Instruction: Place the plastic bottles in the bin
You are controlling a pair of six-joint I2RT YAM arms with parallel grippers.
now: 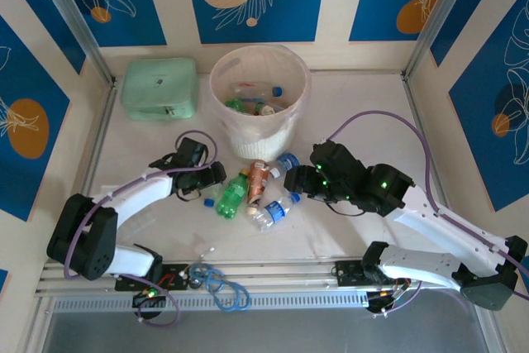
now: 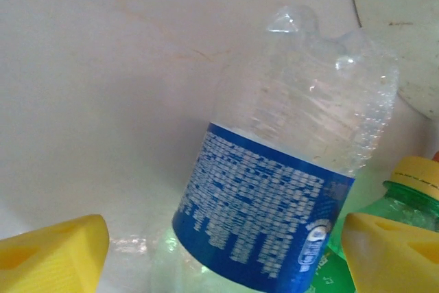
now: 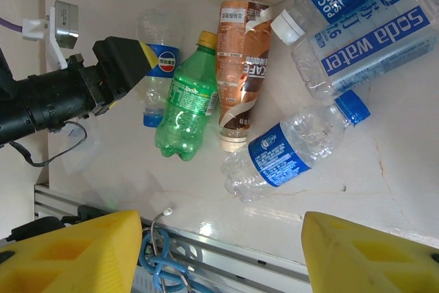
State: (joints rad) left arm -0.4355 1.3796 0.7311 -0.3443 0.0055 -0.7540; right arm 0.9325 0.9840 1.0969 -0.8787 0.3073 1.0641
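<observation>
White bin [image 1: 259,97] stands beyond the left gripper [image 1: 219,175], with several bottles already inside it. Loose bottles [image 1: 258,183] lie grouped on the table [image 1: 372,97] between the two grippers.

Item nearest the left gripper: clear bottle with blue label [image 2: 274,190], lying directly between its fingers [image 2: 55,252]. Its base is at the far end, and its long axis runs across the line on which they close. The left arm is the nearer one.

Jaws stand wide, one finger on either side, with a gap visible on the left; nothing is gripped. Green bottle [image 2: 405,204] lies just beside the right-hand finger.

Right gripper [image 3: 226,252] hovers above the group, partly open and empty.
</observation>
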